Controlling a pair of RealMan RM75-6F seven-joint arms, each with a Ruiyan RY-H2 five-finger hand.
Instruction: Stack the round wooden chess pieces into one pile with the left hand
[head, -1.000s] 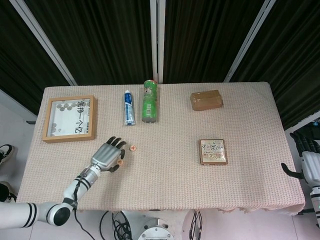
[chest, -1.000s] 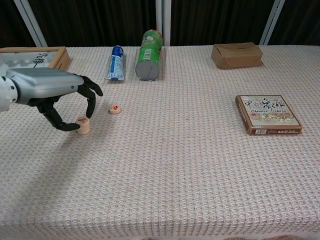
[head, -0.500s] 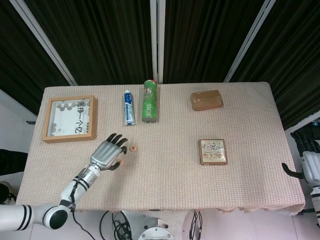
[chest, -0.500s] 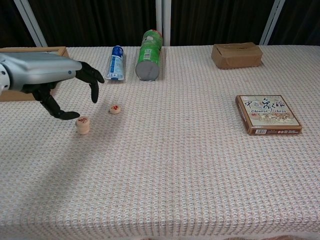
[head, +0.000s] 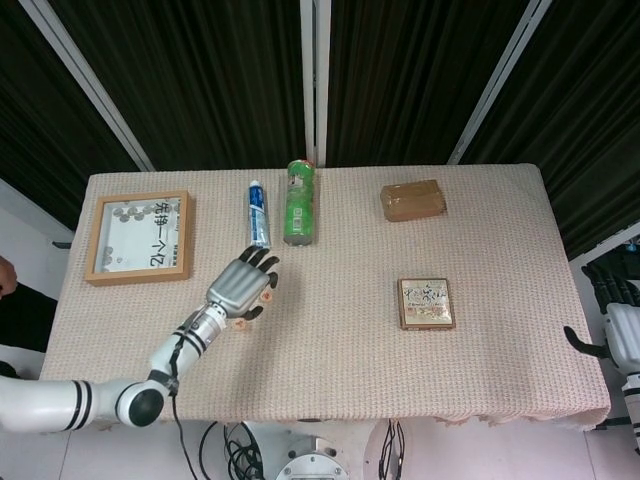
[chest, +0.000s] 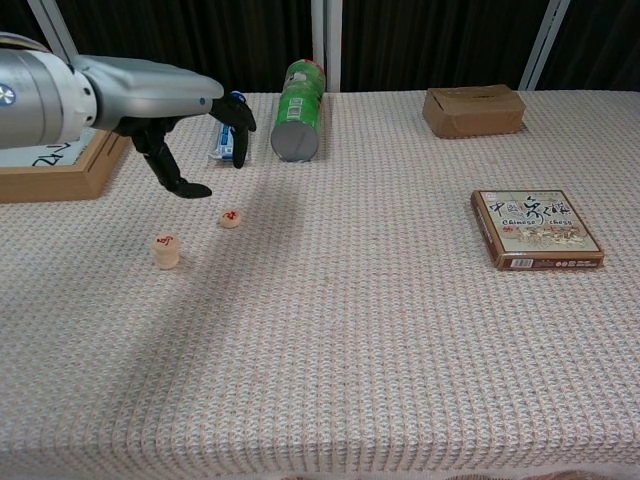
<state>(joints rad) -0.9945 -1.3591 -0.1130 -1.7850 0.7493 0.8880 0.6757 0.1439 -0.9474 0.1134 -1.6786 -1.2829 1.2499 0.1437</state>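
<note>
Chest view shows the left hand (chest: 175, 110) raised above the surface (chest: 350, 330), fingers spread and holding nothing, with a single chess piece (chest: 231, 218) just below its fingertips and a small stack (chest: 165, 250) of pieces nearer the camera, apart from both. Behind lie a toothpaste tube (chest: 229, 128) and a green can (chest: 296, 124) side by side, a framed picture (chest: 50, 165) at far left, a brown box (chest: 474, 110) and a chess box (chest: 536, 229) to the right. In the head view the right hand (head: 612, 310) sits off the surface's right edge; I cannot tell its state.
</note>
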